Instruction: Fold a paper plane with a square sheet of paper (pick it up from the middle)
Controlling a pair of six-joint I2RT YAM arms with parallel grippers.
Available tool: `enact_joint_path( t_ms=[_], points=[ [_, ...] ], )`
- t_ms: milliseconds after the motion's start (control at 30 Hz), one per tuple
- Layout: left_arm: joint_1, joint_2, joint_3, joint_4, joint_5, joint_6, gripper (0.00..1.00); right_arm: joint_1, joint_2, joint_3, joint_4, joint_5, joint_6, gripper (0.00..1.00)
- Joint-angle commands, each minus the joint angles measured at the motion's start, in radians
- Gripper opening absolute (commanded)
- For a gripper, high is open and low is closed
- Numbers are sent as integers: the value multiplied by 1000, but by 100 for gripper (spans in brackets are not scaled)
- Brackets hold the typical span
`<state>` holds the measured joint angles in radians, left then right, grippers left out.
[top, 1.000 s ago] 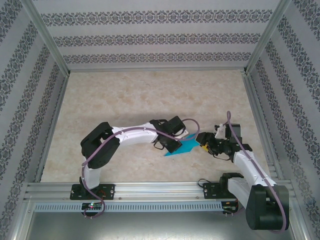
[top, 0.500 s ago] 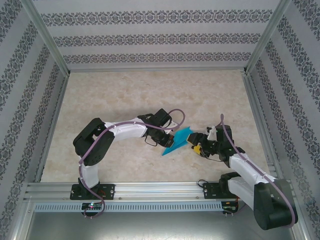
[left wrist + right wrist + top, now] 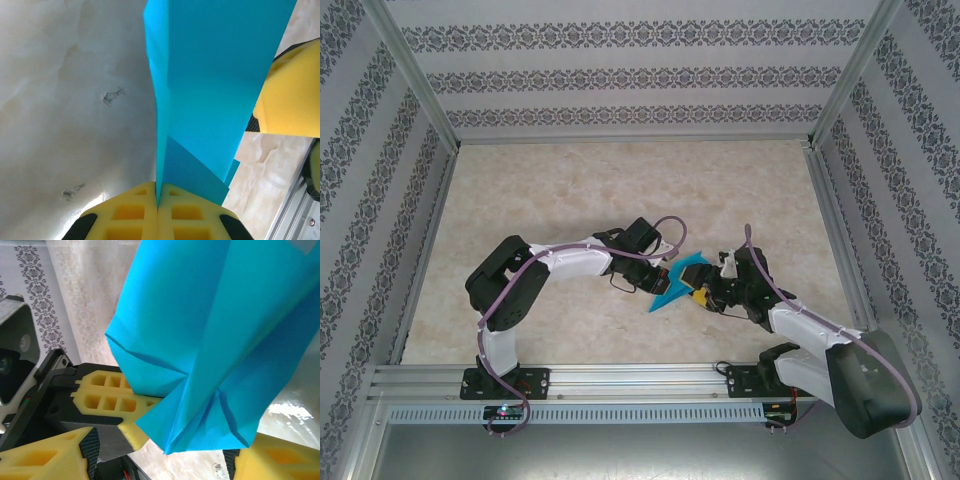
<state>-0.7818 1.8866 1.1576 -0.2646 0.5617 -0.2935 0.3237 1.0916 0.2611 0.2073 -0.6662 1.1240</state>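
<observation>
Watching the top view, you have the left claw point(image 3: 666, 274) pinched shut on the half-made paper plane point(image 3: 678, 285). It holds the plane on edge just over the table point(image 3: 570, 190), with the right claw point(image 3: 704, 295) against the plane's far side.

From the left wrist, the pads grip only a narrow strip at the fold. My judgement is that any sideways tug from the other claw could slide the paper out or tear it.

From the right wrist, that claw's fingers stand wide, with the creased end hanging between them. Closing here could crush the loose flaps off their crease.

A second ago the plane sat about as high, with the right claw a little further right. That claw has since closed in.
</observation>
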Motion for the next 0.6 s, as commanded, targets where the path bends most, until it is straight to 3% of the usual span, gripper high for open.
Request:
enact_joint_path(
  t_ms=[0, 200, 567],
  points=[
    [18, -46, -21, 33, 14, -15, 4, 21, -36, 42, -22, 15, 1, 67],
    [23, -56, -30, 43, 22, -20, 3, 17, -155, 71, -246, 26, -37, 68],
    [24, -63, -34, 65, 40, -43, 4, 27, -18, 141, -178, 26, -55, 66]
  ],
)
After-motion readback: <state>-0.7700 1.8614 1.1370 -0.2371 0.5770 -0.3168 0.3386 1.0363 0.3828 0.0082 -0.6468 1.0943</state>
